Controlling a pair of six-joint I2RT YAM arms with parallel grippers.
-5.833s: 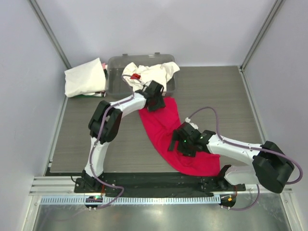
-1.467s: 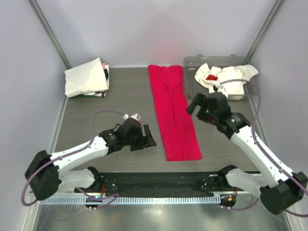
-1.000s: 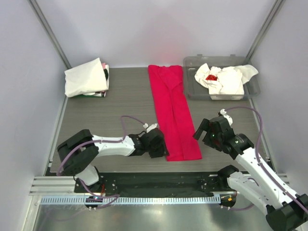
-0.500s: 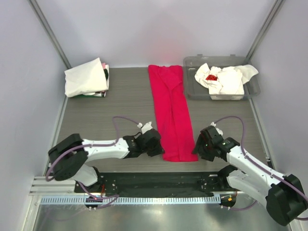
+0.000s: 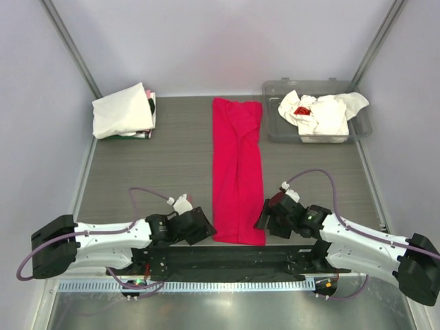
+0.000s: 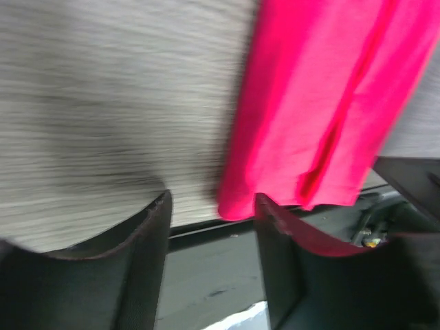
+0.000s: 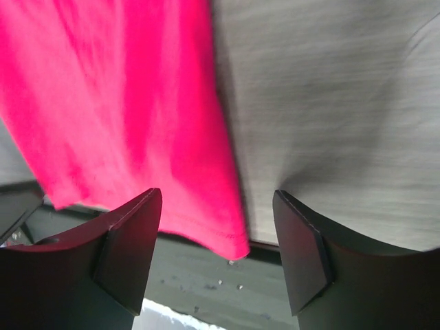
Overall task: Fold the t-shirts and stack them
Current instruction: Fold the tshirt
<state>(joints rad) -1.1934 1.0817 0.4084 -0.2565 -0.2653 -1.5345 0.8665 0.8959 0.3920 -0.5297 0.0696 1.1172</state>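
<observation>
Left end effector [image 6: 210, 218] and right end effector [image 7: 216, 223], both released, flank the long, narrow crimson t-shirt [image 5: 237, 165].

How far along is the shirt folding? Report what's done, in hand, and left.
Done: a folded white pile sits at the far left corner. In hand: the red t-shirt lies folded into a long strip mid-table; the left gripper and right gripper, both open, sit at its near corners, nothing gripped. Left: folding that strip short, stacking it, then the crumpled white t-shirts in the tub.
</observation>
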